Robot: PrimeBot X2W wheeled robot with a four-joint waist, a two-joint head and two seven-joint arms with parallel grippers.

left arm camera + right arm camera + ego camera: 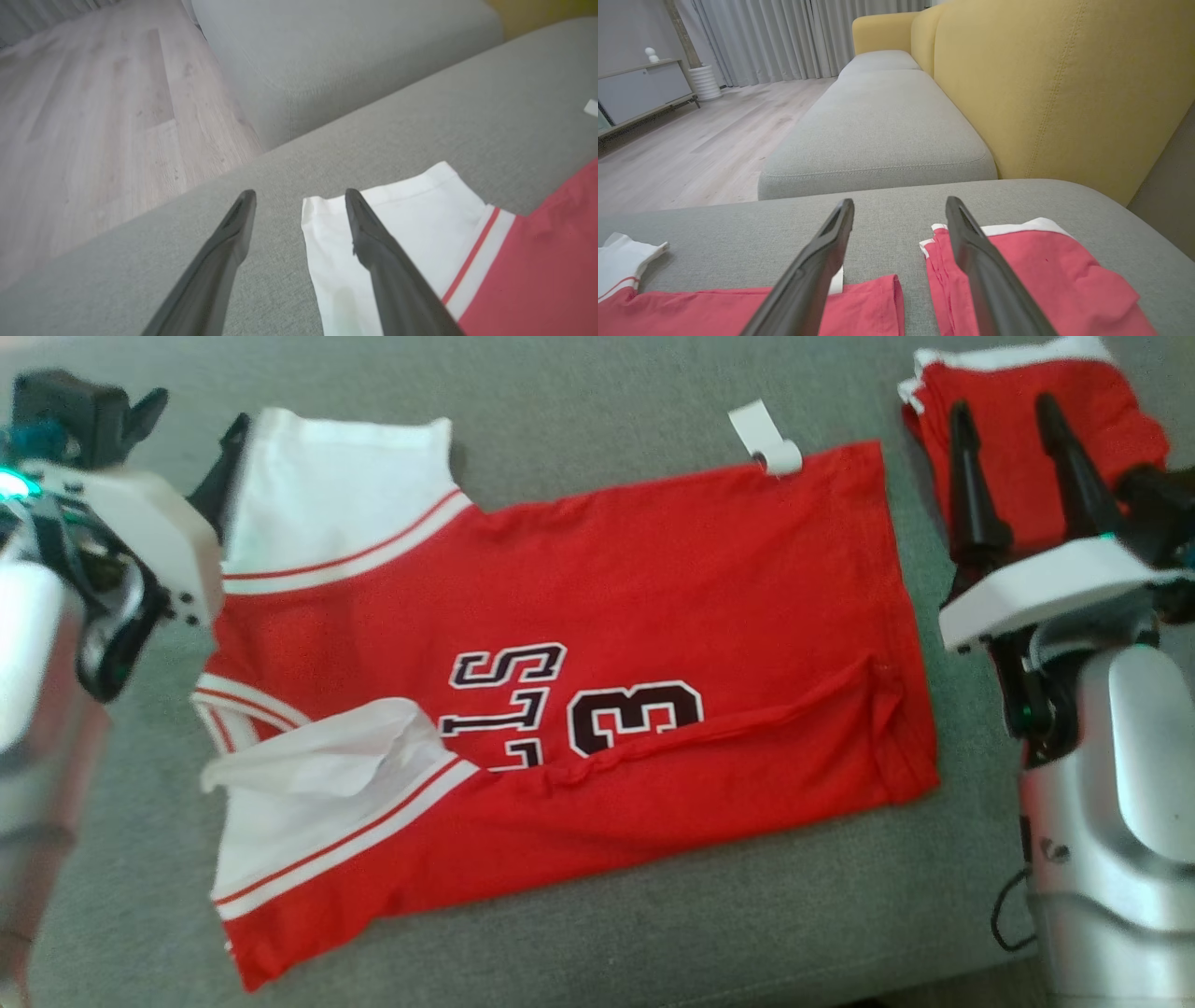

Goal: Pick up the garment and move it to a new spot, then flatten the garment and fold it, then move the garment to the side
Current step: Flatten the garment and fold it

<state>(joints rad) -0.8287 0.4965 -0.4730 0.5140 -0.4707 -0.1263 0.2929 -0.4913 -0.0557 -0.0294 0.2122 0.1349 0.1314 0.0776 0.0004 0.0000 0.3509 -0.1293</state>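
The red jersey lies spread on the grey sofa cushion, its near edge folded up toward the black number. The left gripper hangs released and empty over the corner of a white sleeve. The right gripper, also released and empty, hovers over a folded red garment near the jersey's hem.

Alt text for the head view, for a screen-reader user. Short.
A red jersey with white sleeves and black lettering lies spread on a grey cushion, its near long edge folded in. The open left gripper is beside the far white sleeve at the left; the open right gripper is over a second, folded red garment at the upper right.
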